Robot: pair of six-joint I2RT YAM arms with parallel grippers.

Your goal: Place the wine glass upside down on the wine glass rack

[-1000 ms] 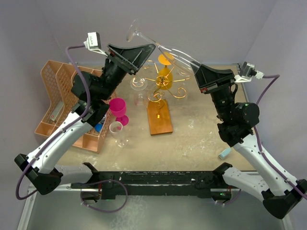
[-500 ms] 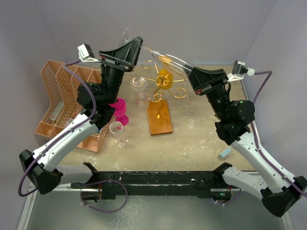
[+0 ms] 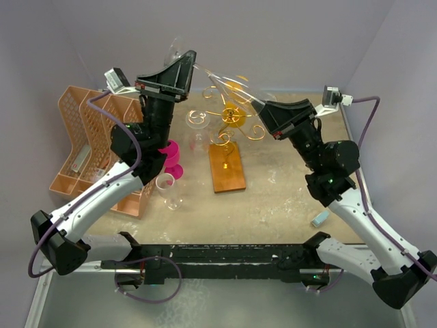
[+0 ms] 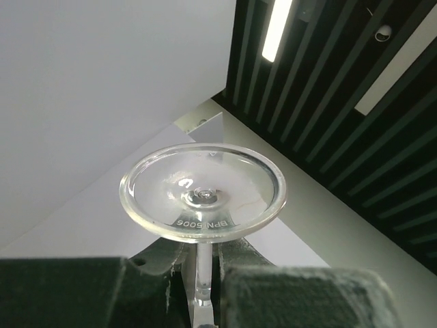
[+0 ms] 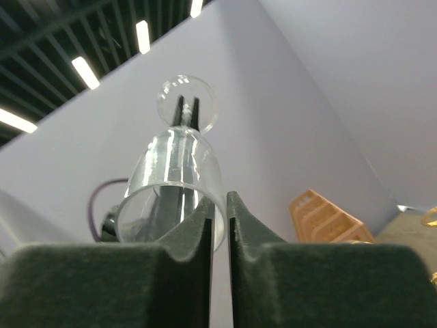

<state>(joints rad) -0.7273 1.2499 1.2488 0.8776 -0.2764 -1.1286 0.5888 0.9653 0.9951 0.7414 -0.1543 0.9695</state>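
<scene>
The clear wine glass (image 3: 217, 76) hangs in the air above the wine glass rack (image 3: 235, 126), a gold wire stand on a wooden base (image 3: 227, 171). My left arm holds it, and the right is letting go. My left gripper (image 3: 189, 63) is shut on the stem just under the round foot (image 4: 203, 191), and the stem runs down between its fingers (image 4: 164, 263). My right gripper (image 3: 262, 106) is opening around the bowl's rim (image 5: 171, 174), one finger inside the bowl and one outside. Through the bowl, the right wrist view shows the left gripper and the foot beyond it.
An orange glass (image 3: 234, 113) and a clear glass (image 3: 198, 120) hang on the rack. A pink glass (image 3: 167, 152) and a clear glass (image 3: 168, 188) stand left of the base. A peach lattice organiser (image 3: 85, 147) sits far left. A small blue object (image 3: 319, 219) lies at the right.
My left gripper moved left to the stem, then closed on it below the foot. The right arm shifted left with the glass.
</scene>
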